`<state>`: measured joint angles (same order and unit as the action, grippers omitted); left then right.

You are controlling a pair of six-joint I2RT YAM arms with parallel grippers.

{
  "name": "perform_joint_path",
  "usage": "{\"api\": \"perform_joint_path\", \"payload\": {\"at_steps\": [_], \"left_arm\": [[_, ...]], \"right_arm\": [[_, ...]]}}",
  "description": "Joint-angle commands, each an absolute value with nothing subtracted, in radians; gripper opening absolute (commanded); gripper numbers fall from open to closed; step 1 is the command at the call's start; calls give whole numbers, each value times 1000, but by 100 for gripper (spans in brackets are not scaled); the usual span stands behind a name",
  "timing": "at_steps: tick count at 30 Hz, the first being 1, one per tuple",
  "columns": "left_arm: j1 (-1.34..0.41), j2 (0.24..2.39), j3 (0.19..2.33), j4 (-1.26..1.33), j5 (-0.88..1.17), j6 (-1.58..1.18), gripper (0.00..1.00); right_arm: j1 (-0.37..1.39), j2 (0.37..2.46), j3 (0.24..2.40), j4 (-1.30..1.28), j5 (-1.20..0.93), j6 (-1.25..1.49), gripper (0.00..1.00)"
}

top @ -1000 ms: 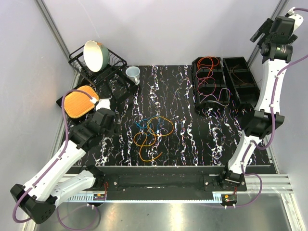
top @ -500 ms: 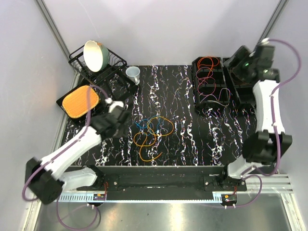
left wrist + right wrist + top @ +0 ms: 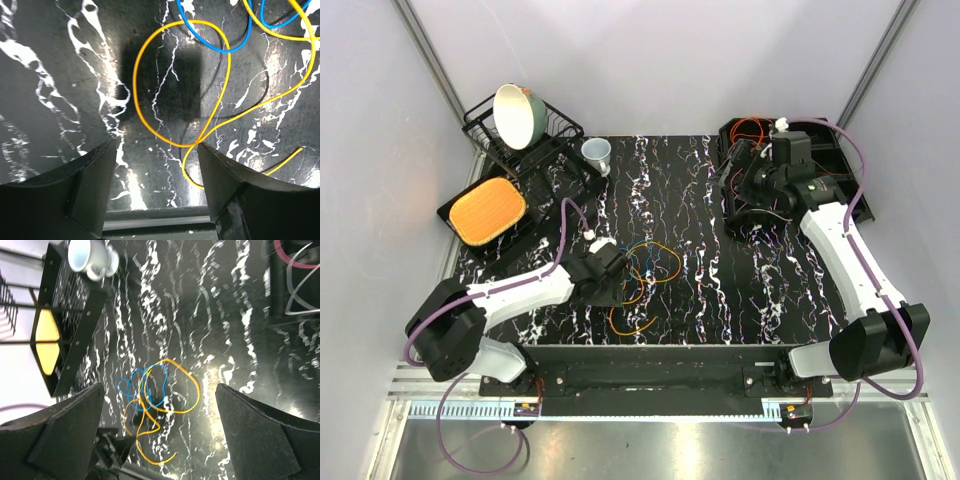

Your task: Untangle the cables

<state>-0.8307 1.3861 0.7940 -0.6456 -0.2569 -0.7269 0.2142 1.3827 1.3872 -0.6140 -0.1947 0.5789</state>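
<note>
Likely limp and light, the yellow cable (image 3: 135,82) loops just ahead of the wide-open left pincer (image 3: 155,150), best pinched at its near bend.

**Left tool (image 3: 155,165) low over looped cables on the counter (image 3: 55,85)**
Its two dark jaws stand wide apart at the bottom of the frame. Just ahead, a yellow cable (image 3: 134,85) lies in a large loop on the black, white-veined surface and crosses itself close beside the right-hand jaw tip. A blue cable (image 3: 225,50) curves along the top, crossing the loop's upper right.
</note>
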Motion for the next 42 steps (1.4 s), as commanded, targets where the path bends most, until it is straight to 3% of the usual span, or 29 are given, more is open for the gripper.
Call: {"api": "perform_joint_path", "payload": {"at_steps": [1, 17, 31, 34, 38, 39, 42], "left_arm": [[-841, 1384, 773, -509, -227, -776, 69], [-897, 1423, 845, -571, -370, -766, 63], [-919, 1560, 891, -529, -374, -683, 61], [-919, 1582, 893, -520, -362, -676, 56], [-920, 1588, 881, -512, -360, -680, 41], [-919, 1594, 879, -512, -360, -680, 29], [-919, 1601, 877, -511, -367, -677, 13]], "right_arm": [[262, 1345, 1374, -574, -164, 611, 98], [324, 1379, 1351, -561, -146, 623, 97], [341, 1390, 1332, -557, -140, 621, 97], [342, 1397, 1331, -554, -141, 621, 97], [345, 1404, 1331, -548, -143, 623, 97], [345, 1405, 1333, -545, -143, 621, 97], [347, 1411, 1335, -546, -147, 623, 97]]}}
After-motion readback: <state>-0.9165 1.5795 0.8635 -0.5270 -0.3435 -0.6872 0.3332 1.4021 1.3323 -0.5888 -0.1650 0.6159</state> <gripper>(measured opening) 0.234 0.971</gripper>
